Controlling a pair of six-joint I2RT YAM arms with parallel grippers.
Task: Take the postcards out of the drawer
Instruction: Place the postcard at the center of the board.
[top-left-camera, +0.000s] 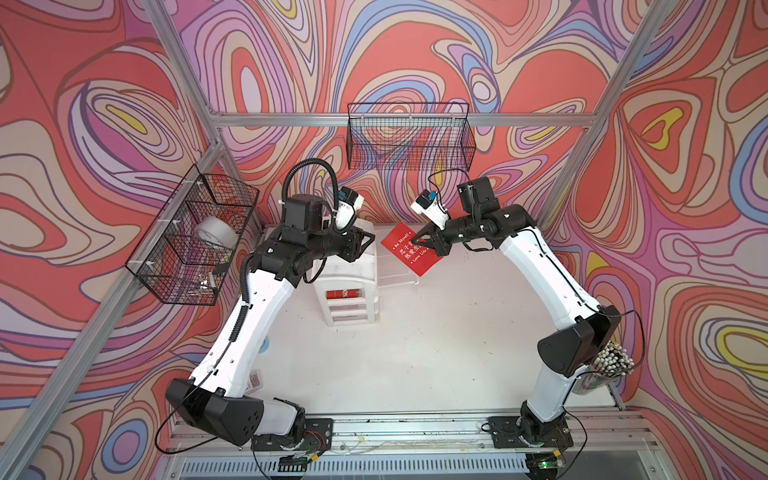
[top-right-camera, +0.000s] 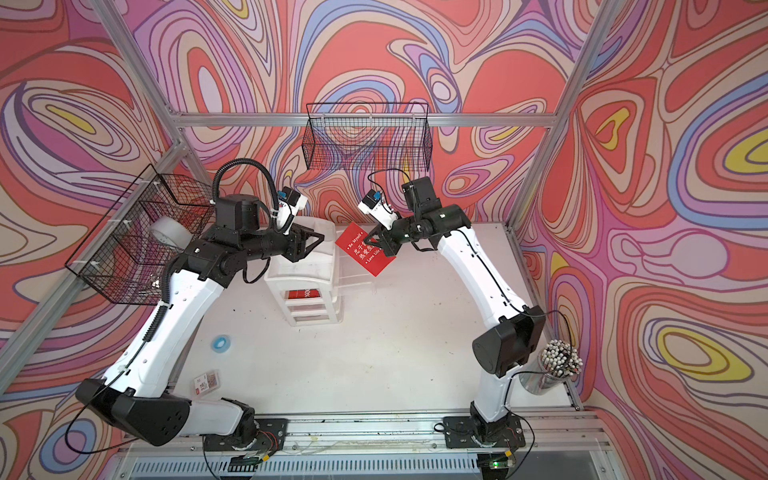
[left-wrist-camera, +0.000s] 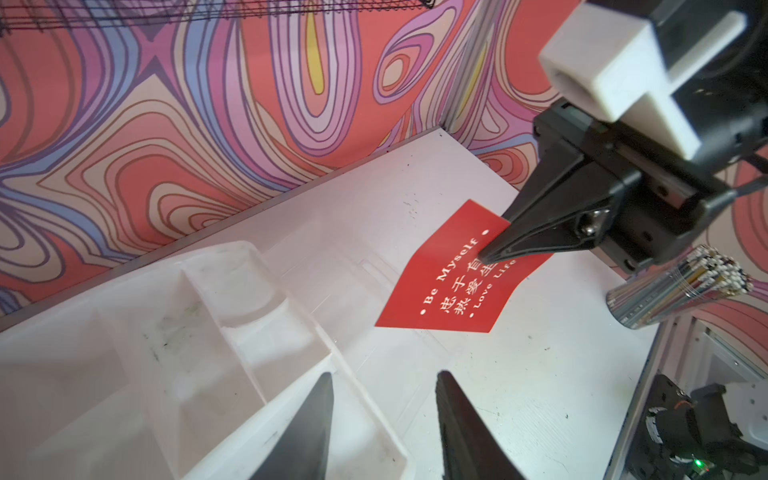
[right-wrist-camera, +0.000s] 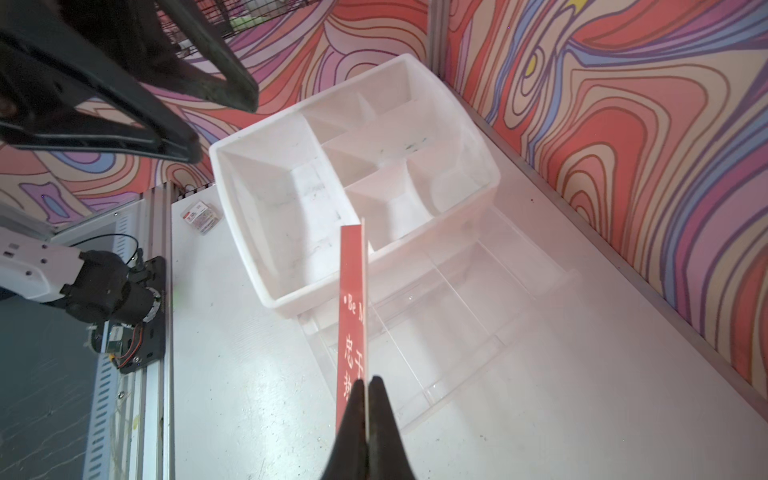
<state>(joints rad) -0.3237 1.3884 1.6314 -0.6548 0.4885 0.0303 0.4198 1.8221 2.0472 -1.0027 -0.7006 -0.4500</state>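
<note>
Toward the far middle of the bench (top-left-camera: 436, 353), your right fingers (right-wrist-camera: 355, 415) are pressing together on one postcard (top-left-camera: 405, 254), gripping it from its right side. The card is hanging tilted and raised off the bench, with its white lettering facing up in both top views. Seen from above, it is lying over the right end of the clear drawer (top-left-camera: 395, 281); that drawer is standing pulled out to the right of the white drawer unit (top-left-camera: 357, 318).

Your left fingers (left-wrist-camera: 311, 424) are standing apart with nothing between them; they are hovering over the right side of the unit's open top tray (right-wrist-camera: 286, 232) and pointing right toward the held card, which is hanging between the two sets of fingers.

A second postcard (top-left-camera: 344, 295) is sitting inside the unit, showing red through the uppermost near-facing drawer front; only part of its lettering is showing.

At the near right edge of the bench, a jar of white-tipped sticks (top-right-camera: 559, 361) is leaning beside your right arm; on the left wall, a wire basket (top-left-camera: 166, 266) is holding a roll of tape (top-left-camera: 216, 237).
</note>
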